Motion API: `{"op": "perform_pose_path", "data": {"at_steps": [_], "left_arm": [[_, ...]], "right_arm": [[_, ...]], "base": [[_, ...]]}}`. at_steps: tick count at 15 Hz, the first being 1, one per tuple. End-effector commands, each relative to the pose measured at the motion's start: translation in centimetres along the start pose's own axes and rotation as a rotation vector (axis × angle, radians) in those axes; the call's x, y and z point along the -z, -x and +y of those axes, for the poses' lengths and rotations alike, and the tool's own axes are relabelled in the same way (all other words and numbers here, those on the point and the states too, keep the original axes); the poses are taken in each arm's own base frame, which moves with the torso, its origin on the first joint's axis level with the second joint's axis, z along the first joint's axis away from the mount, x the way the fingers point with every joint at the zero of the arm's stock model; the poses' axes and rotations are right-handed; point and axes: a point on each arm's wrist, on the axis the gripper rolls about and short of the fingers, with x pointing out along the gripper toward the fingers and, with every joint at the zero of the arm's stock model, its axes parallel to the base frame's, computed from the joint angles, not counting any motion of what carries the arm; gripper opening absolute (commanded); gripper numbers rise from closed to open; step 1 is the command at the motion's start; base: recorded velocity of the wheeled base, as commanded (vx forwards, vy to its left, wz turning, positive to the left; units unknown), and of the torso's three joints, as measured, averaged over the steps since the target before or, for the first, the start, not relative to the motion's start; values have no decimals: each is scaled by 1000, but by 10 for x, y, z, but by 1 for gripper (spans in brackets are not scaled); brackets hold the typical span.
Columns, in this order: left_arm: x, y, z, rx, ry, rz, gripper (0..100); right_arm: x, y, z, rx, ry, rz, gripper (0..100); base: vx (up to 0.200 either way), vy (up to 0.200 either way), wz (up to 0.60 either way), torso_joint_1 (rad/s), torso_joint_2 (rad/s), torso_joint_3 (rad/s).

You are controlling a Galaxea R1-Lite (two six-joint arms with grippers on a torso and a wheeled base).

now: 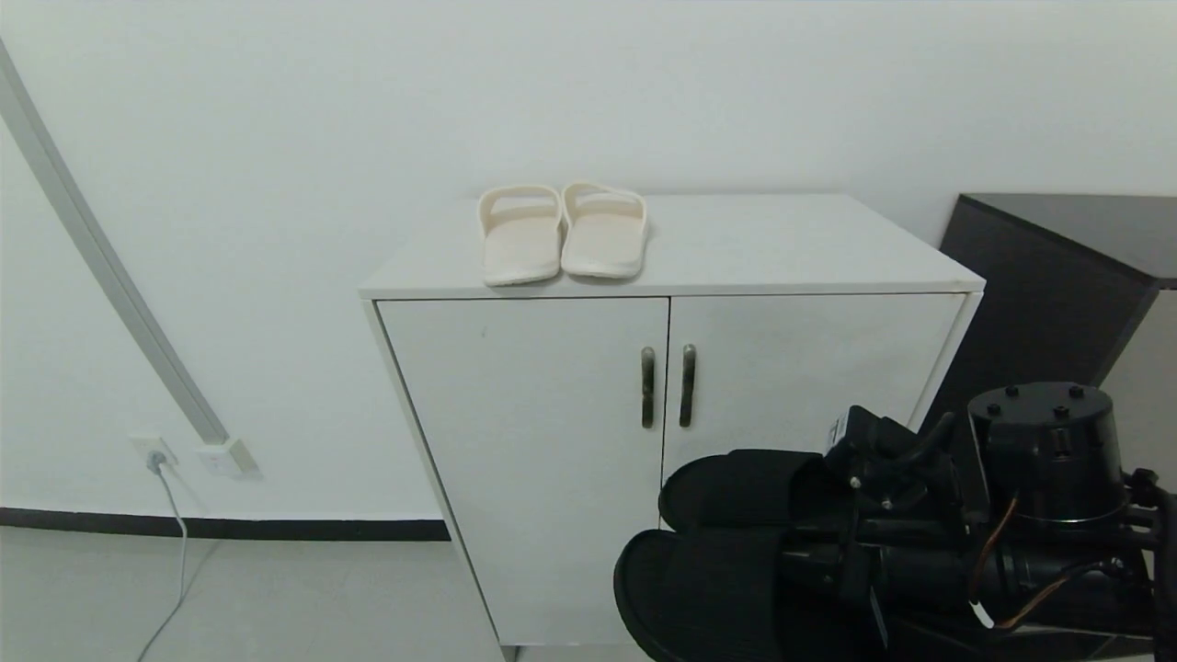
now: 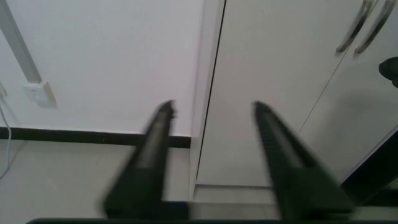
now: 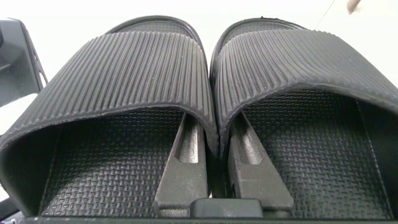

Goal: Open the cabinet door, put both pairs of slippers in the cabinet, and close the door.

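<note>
Smooth white cabinet (image 1: 515, 460), shut, centre frame against white wall (image 1: 276, 184); cream slippers (image 1: 561, 234) on top. My right gripper (image 3: 214, 134) pinches ribbed black slippers (image 3: 137, 81); my left gripper (image 2: 211, 112) gapes empty.

One white cabinet (image 1: 782, 244) with two doors (image 1: 533, 441) and two handles (image 1: 647, 386); two cream slippers (image 1: 521, 237), one pair, far on its top; two black slippers (image 1: 736, 492), one pair, near right; one wall socket (image 1: 152, 452), far left; one dark unit (image 1: 1039, 294), far right.
</note>
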Motion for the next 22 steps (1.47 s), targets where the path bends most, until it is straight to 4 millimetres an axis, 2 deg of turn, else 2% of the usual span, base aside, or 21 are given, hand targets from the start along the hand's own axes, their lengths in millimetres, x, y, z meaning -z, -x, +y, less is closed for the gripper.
{"op": "perform_pose_path", "data": {"at_steps": [1,13,22], "left_arm": [[0,0,0,0,-6,0,100],[0,0,0,10,-17,5,100],[-4,-7,-1,4,-29,86,100]], "right_arm": [[3,-3,2,-8,-2,14,0],[9,-6,3,-16,3,17,0],[15,-11,2,-22,-6,43,0]], "base": [[0,0,0,-139,471,349],[0,0,0,-71,429,353],[0,0,0,0,23,19]]}}
